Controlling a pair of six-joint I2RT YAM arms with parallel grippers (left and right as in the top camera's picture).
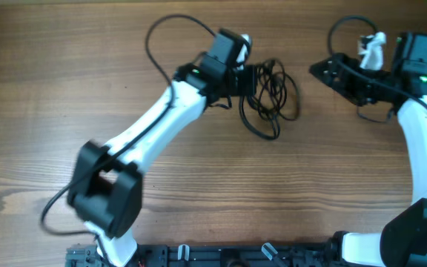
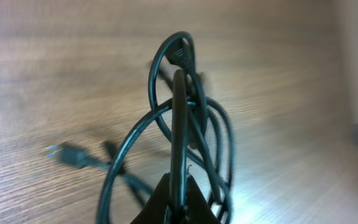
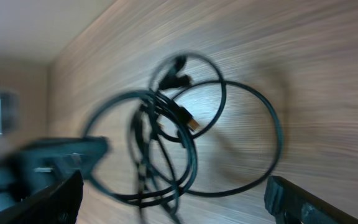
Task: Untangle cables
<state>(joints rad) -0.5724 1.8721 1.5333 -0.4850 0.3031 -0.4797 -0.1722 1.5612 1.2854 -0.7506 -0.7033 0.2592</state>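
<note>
Counting first: one tangled clump of cables (image 1: 267,95), two arms, two grippers. How many separate cords sit in the clump I can't tell, the loops overlap too much; all strands are thin and black. Overhead puts the clump in the air above the wooden table (image 1: 310,185), upper middle, between the two grippers. The left gripper (image 1: 247,78) is at the clump's left edge with fingers pressed together, pinching one cable strand. In the left wrist view that strand rises straight up from the gripper (image 2: 176,208) and curls into a loop. Two plug ends show there: one plug (image 2: 182,57) at the top of that loop, and a second plug (image 2: 67,155) hanging above the wood to the left with its lead trailing back toward the bundle. The other loops (image 2: 219,143) hang around the pinched strand, clear of the table, though the frame is blurred. The right gripper (image 1: 325,73) is to the right of the clump, apart from it, jaws spread wide, holding nothing and touching nothing. From the right wrist view its fingers (image 3: 303,202) frame the tangle (image 3: 166,118), which lies ahead of them as several overlapping rings with a small connector (image 3: 191,122) near the middle.
</note>
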